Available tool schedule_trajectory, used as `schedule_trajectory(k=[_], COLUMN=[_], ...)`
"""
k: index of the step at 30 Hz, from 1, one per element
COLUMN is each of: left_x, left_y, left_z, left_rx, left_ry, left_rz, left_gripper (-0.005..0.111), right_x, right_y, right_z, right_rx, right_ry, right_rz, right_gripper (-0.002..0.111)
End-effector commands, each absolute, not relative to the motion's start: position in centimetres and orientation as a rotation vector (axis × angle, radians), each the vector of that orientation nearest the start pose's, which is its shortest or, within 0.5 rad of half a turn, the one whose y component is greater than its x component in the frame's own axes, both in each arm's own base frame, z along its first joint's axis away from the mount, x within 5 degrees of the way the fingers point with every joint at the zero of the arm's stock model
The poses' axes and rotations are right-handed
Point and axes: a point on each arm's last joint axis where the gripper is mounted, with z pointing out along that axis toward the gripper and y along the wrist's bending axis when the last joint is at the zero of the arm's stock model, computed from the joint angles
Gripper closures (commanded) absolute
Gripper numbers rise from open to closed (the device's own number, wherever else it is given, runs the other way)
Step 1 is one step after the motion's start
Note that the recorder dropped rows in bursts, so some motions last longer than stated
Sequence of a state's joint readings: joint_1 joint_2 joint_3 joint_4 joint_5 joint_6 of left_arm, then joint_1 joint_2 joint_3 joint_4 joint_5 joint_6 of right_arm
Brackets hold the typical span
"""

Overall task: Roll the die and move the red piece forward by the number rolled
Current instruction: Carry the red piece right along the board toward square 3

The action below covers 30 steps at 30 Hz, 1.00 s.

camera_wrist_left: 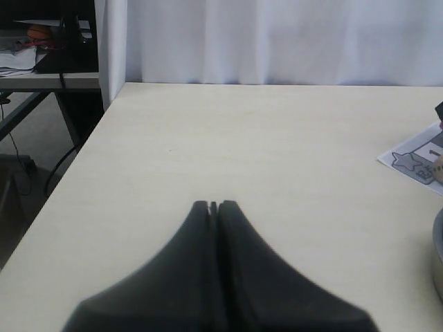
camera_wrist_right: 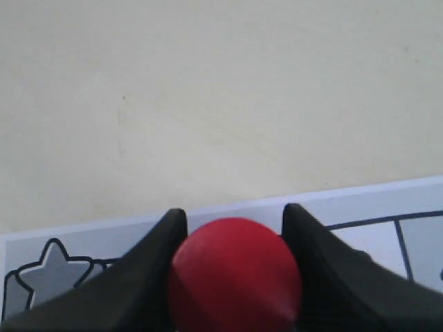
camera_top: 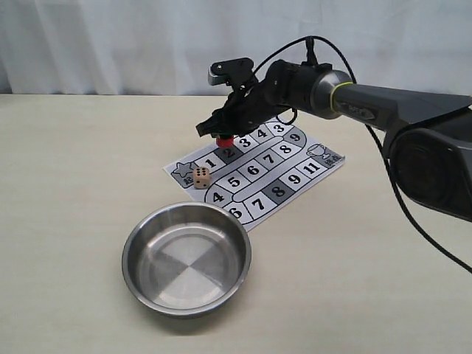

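Observation:
The red piece (camera_top: 225, 140) is a small red pawn at the dark square marked 2 on the paper game board (camera_top: 295, 173). My right gripper (camera_top: 220, 131) reaches in from the right and is shut on it. In the right wrist view the red piece (camera_wrist_right: 234, 277) fills the gap between the two black fingers of that gripper (camera_wrist_right: 235, 211). The die (camera_top: 201, 177), a pale cube with black pips, lies on the board near the star square, left of the piece. My left gripper (camera_wrist_left: 214, 205) is shut on nothing, above bare table, and is out of the exterior view.
A steel bowl (camera_top: 140, 237) stands in front of the board, close to its near edge. The left wrist view catches the board's star corner (camera_wrist_left: 410, 155) and the table's left edge (camera_wrist_left: 83, 152), with shelving beyond. A white curtain backs the table.

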State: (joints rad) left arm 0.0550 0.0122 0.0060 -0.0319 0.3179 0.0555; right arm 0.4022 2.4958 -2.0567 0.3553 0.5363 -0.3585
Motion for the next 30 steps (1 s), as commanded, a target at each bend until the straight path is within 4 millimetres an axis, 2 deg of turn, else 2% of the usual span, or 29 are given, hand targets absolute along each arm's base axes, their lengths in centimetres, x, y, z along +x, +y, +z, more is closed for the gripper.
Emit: schedule_trajectory(k=[1, 5, 10, 14, 17, 21, 23, 24, 26, 30], left_x=[5.5, 5.5, 5.5, 5.5, 5.5, 5.5, 5.5, 5.5, 5.5, 5.5], left_y=[0.2, 0.2, 0.2, 0.2, 0.2, 0.2, 0.2, 0.2, 0.2, 0.2], left_z=[18.5, 18.5, 18.5, 18.5, 18.5, 18.5, 18.5, 18.5, 18.5, 18.5], left_rx=[-0.012, -0.012, -0.012, -0.012, -0.012, -0.012, -0.012, -0.012, -0.012, -0.012], left_ry=[1.801, 1.801, 1.801, 1.801, 1.801, 1.801, 1.801, 1.801, 1.801, 1.801], left_rz=[0.044, 0.044, 0.044, 0.044, 0.044, 0.044, 0.044, 0.044, 0.044, 0.044], left_gripper=[0.107, 0.107, 0.107, 0.107, 0.107, 0.107, 0.107, 0.107, 0.107, 0.107], right_x=[50.0, 50.0, 50.3, 51.1, 51.5, 52.1, 52.1, 51.9, 51.8, 51.8], right_y=[22.8, 22.7, 22.6, 21.4, 20.7, 19.4, 19.4, 19.5, 19.5, 19.4], right_z=[10.8, 10.7, 12.3, 13.9, 14.0, 13.6, 12.2, 10.7, 9.8, 10.4], right_rx=[-0.651, -0.654, -0.649, -0.623, -0.600, -0.567, -0.572, -0.573, -0.582, -0.587], right_ry=[2.404, 2.410, 2.356, 2.301, 2.282, 2.288, 2.315, 2.356, 2.387, 2.382], right_rz=[0.362, 0.359, 0.337, 0.299, 0.285, 0.270, 0.269, 0.278, 0.281, 0.277], right_gripper=[0.104, 0.104, 0.104, 0.104, 0.104, 0.104, 0.104, 0.104, 0.104, 0.104])
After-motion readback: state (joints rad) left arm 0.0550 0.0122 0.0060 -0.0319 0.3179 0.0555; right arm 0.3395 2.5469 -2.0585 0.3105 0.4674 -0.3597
